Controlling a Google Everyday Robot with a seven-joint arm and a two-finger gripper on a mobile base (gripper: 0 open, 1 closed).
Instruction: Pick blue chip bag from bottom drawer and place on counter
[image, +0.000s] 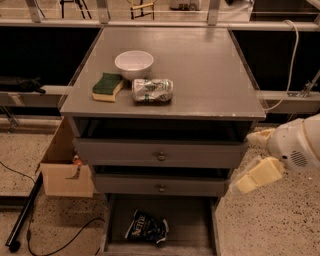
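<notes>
The blue chip bag (146, 227) lies crumpled on the floor of the open bottom drawer (192, 227), left of its middle. The counter (200, 70) is the grey top of the cabinet. My gripper (245, 162) hangs at the cabinet's right side, level with the two knobbed drawers, well above and to the right of the bag. Its two pale yellow fingers (258, 175) are spread apart with nothing between them.
On the counter stand a white bowl (134, 63), a green-and-yellow sponge (107, 86) and a crushed silver-green can (152, 90). A cardboard box (62, 170) and a black pole with cables (25, 215) lie left of the cabinet. A white cable (291, 55) hangs at the right.
</notes>
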